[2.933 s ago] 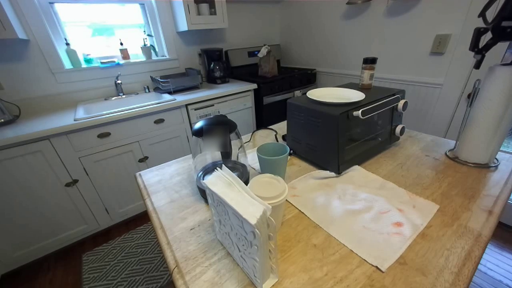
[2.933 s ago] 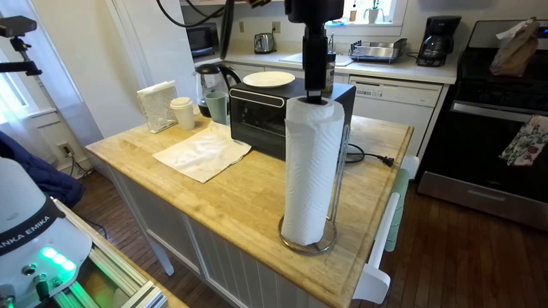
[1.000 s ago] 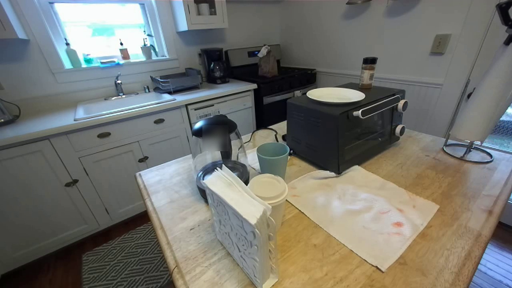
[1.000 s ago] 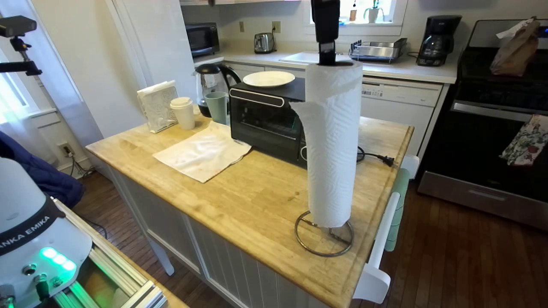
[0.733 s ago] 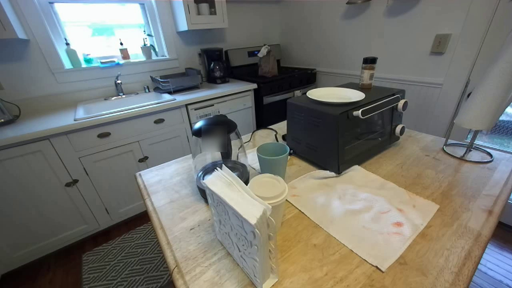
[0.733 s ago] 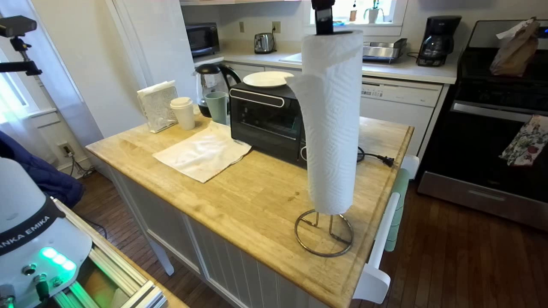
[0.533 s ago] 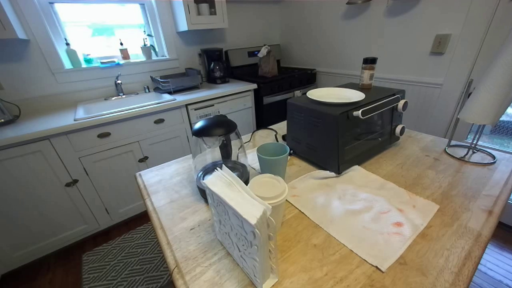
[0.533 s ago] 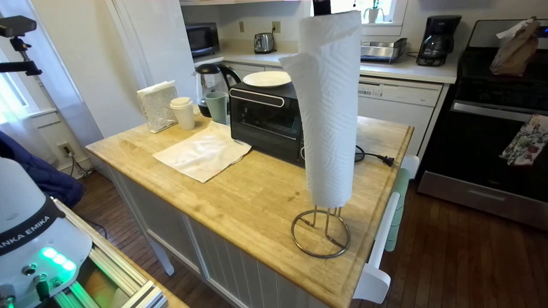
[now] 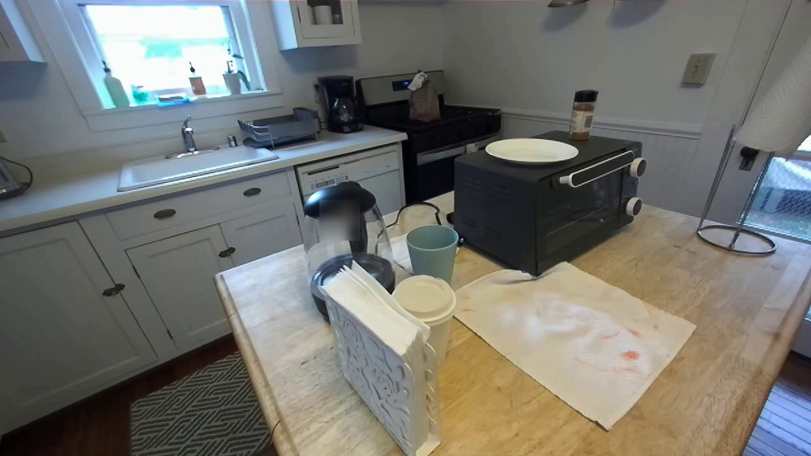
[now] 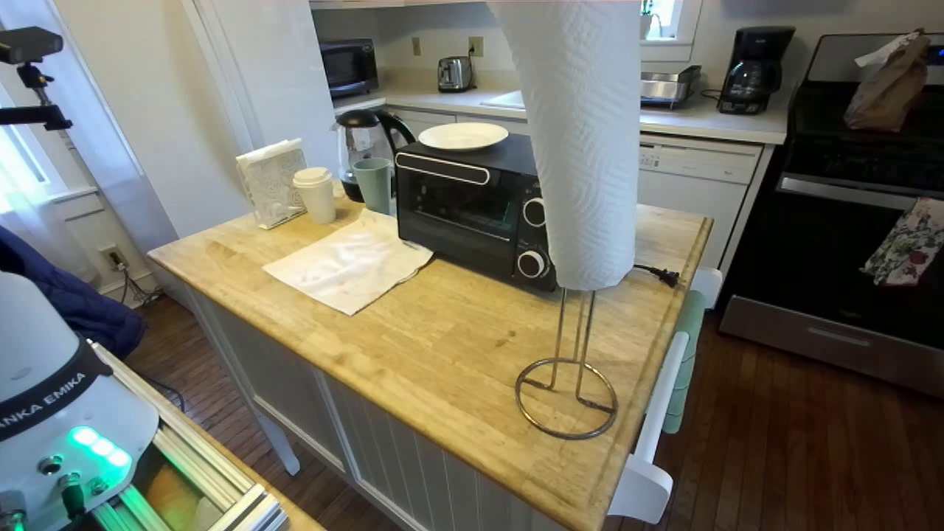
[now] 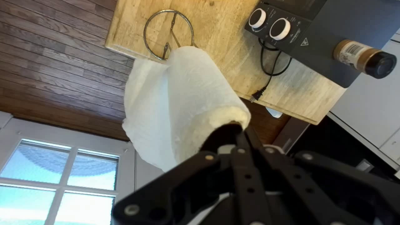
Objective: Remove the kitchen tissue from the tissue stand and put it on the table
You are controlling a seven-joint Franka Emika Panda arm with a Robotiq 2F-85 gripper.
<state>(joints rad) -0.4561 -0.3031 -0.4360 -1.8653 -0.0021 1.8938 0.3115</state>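
The white roll of kitchen tissue [image 10: 582, 147] hangs raised and tilted above the ring base of the wire tissue stand [image 10: 566, 436]. The stand's upright wires still run up into the roll's lower end. In the wrist view my gripper [image 11: 247, 133] is shut on the rim of the kitchen tissue [image 11: 200, 93], one finger inside the dark core and the other outside. A loose sheet flares out from the roll's side. Both exterior views leave the gripper out of frame. The stand rests on the wooden table [image 10: 442, 332].
A black toaster oven [image 10: 457, 214] stands beside the roll, bearing a white plate [image 9: 532, 151] and a spice bottle [image 9: 583, 115]. Its cord [image 11: 273, 70] lies near the stand. Further along are a stained paper sheet [image 9: 576, 335], cups, a kettle [image 9: 345, 240] and a napkin holder [image 9: 380, 367].
The kitchen tissue has risen from the stand's base, baring more of the upright wires, and leans more. My gripper has gone up out of the exterior views. The stand has shifted slightly.
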